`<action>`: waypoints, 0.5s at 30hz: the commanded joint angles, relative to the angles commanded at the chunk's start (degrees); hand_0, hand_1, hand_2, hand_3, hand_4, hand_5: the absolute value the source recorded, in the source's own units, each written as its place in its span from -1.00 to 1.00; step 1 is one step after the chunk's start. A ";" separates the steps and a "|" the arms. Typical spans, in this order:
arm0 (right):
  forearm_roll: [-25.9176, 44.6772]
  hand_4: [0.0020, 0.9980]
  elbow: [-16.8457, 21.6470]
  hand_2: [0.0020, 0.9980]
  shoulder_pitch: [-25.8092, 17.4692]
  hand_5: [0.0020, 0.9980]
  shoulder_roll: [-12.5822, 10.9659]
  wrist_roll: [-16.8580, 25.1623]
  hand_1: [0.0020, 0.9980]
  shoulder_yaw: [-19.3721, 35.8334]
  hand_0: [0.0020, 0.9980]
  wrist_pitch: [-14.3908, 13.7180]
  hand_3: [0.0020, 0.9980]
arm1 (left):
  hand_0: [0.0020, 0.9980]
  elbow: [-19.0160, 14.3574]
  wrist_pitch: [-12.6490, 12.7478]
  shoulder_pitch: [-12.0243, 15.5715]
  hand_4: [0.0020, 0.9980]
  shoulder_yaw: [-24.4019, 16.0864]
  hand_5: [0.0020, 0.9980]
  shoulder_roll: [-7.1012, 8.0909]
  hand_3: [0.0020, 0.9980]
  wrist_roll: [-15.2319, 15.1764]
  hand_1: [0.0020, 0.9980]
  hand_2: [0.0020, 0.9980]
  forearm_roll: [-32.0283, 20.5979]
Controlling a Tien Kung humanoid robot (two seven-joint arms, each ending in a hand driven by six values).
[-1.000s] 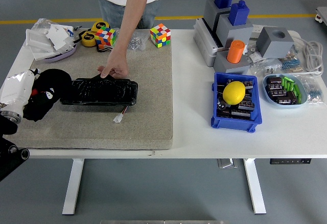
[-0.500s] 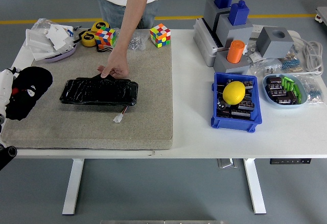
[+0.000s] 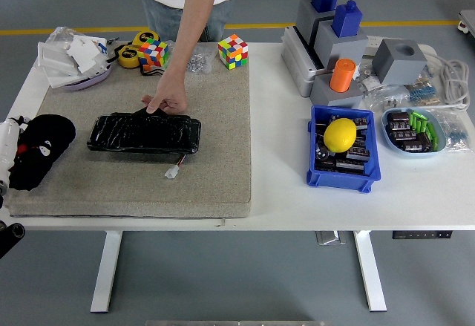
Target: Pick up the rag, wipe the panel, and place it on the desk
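The black rag (image 3: 41, 148) is bunched at the left end of the tan mat (image 3: 215, 163), low against its surface. My left hand (image 3: 9, 142) comes in at the picture's left edge and is closed in the rag, which covers most of the fingers. The glossy black panel (image 3: 145, 134) lies flat on the mat just right of the rag, with a small gap between them. A person's hand (image 3: 166, 103) presses on the panel's far edge. My right arm does not show.
A small white connector (image 3: 174, 171) lies on the mat in front of the panel. Puzzle cubes (image 3: 231, 50), tape rolls and a bowl of white scraps (image 3: 74, 59) line the back left. A blue bin with a yellow lemon (image 3: 341, 134) and grey blocks stand on the right.
My left hand has carried the rag leftward off the panel's left end and then lowered it onto the mat's left edge. The person's hand and the panel have stayed put.
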 joint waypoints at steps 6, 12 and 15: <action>-0.12 1.00 0.00 0.40 0.10 0.20 -0.03 -0.06 0.33 0.03 0.49 -0.02 0.25 | -0.41 0.38 0.00 -0.28 0.17 -0.02 -0.69 0.27 0.18 -1.14 -0.12 0.04 -1.03; -0.20 1.00 -0.08 0.40 -0.13 0.20 0.08 -0.05 0.32 0.13 0.49 -0.06 0.25 | -0.32 1.11 0.00 -0.09 0.56 0.55 -0.48 0.42 0.23 -2.26 0.00 0.10 -2.69; -0.26 1.00 -0.04 0.40 -0.14 0.20 -0.02 -0.08 0.32 0.00 0.49 -0.09 0.25 | -0.32 1.04 0.00 0.27 0.56 0.08 -0.48 0.46 0.23 -2.29 0.00 0.10 -2.63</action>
